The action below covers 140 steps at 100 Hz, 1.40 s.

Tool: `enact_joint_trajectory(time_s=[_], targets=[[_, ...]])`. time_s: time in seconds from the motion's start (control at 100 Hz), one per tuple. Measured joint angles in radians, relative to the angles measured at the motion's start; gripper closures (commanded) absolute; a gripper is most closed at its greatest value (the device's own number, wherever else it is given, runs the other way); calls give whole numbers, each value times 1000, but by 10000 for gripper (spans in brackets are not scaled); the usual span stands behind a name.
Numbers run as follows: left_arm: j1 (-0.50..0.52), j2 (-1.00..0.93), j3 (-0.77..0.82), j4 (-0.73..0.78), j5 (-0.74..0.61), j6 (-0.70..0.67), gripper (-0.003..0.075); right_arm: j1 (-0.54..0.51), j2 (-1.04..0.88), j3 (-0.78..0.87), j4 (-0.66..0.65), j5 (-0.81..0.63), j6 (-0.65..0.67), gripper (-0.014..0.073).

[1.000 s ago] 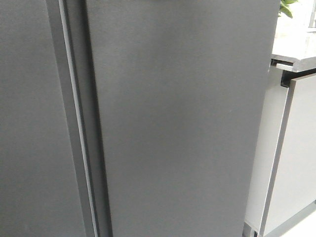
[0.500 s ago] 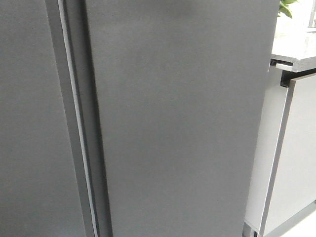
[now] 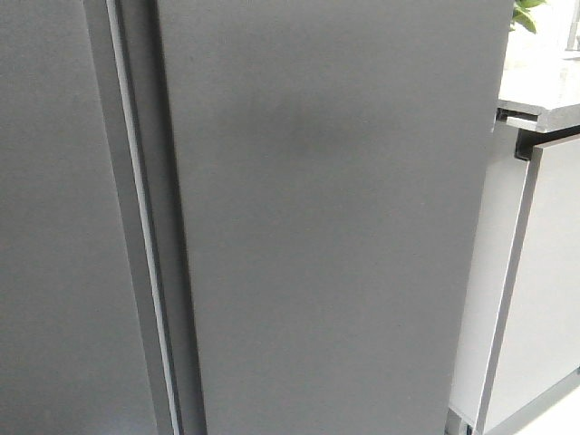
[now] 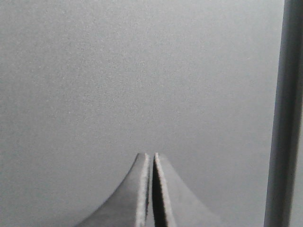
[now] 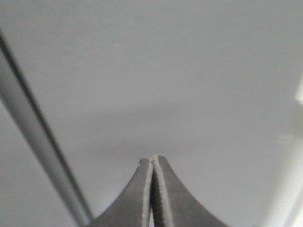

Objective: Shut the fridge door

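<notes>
The fridge door (image 3: pixel 335 236) is the tall matte dark grey panel filling the middle and right of the front view. Its thick dark edge with a vertical groove (image 3: pixel 136 227) runs down its left side. I see no white lining or bins. Neither gripper shows in the front view. My right gripper (image 5: pixel 153 158) is shut and empty, its tip close to the door's flat face (image 5: pixel 180 71), with the groove (image 5: pixel 33 127) off to one side. My left gripper (image 4: pixel 151 155) is shut and empty, close to the other matching dark panel (image 4: pixel 118 71).
The other dark grey panel (image 3: pixel 54 236) fills the left of the front view. A light grey cabinet door (image 3: pixel 548 290) stands to the right under a pale countertop (image 3: pixel 544 95). A green plant (image 3: pixel 526 14) shows at the top right corner.
A faint dark shadow has shifted across the upper part of the fridge door's face. The panels themselves have not visibly moved.
</notes>
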Motion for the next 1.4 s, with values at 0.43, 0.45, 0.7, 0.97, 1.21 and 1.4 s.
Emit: enact_joint_trajectory(time_s=[0.43,0.45,0.7,0.97,1.21,1.4], targets=[[0,0,0,0,0,0,740,-27,-441,424,22,6,42,639],[0,0,0,0,0,0,740,-27,-449,432,24,11,42,639],[0,0,0,0,0,0,740,-27,-460,528,24,16,46,639],[0,0,0,0,0,2,740,-68,-673,713,9,-203,44,639],[0,0,0,0,0,2,740,-70,-806,963,29,-434,44,639],[0,0,0,0,0,2,740,-70,-807,1007,41,-494,40,639]])
